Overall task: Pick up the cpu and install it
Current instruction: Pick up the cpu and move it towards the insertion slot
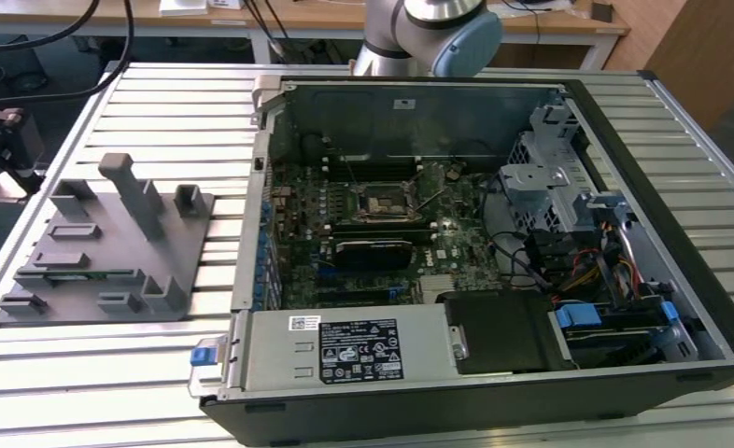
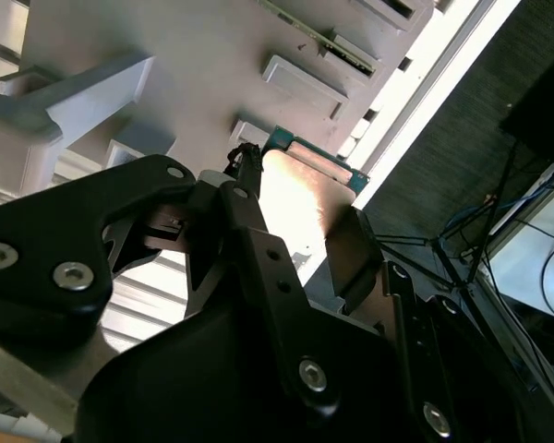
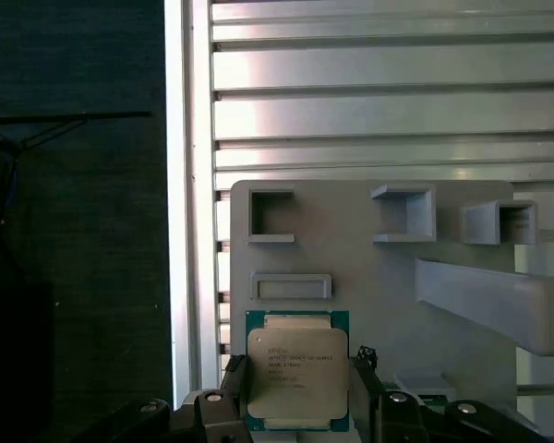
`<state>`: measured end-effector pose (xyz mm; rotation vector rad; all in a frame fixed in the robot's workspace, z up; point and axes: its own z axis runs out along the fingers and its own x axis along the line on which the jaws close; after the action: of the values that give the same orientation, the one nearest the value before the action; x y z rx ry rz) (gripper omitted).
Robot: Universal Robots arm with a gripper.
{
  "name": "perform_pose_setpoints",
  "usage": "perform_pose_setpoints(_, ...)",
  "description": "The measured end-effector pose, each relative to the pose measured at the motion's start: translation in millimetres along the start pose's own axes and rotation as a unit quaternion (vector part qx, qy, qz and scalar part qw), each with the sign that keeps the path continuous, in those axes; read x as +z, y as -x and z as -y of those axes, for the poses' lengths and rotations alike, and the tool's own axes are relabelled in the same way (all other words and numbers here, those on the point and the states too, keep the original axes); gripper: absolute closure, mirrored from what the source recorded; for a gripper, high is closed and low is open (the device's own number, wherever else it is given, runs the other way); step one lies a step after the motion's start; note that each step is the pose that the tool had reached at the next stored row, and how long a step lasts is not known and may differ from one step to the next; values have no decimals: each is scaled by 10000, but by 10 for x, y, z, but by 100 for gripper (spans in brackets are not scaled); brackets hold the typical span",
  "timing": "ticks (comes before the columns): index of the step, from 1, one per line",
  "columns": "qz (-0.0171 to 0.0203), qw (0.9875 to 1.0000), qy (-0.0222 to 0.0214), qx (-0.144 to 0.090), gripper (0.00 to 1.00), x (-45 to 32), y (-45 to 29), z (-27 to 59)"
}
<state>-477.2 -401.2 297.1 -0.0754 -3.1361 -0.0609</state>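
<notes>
A slatted metal desk (image 1: pixel 93 373) carries an open computer case (image 1: pixel 467 411) lying on its side. Inside it, a green motherboard (image 1: pixel 299 201) has a black square socket (image 1: pixel 384 207) near its middle, and a labelled power supply (image 1: pixel 342 350) sits along the near wall. A grey fixture tray (image 1: pixel 105 252) lies by the desk's edge at the exterior view's left. The robot arm (image 1: pixel 423 37) rises at the far edge.

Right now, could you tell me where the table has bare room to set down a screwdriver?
The slatted table is bare below the grey tray in the exterior view, and along the narrow strip between the tray and the computer case. Inside the case it is crowded.
</notes>
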Motion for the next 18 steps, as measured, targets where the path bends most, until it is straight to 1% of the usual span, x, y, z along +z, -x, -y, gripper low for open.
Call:
perform_pose_setpoints(8,7,10000,0,0,47,-146,-1,-9)
perform_pose_setpoints(18,33,10000,2,-1,47,-334,-4,-21)
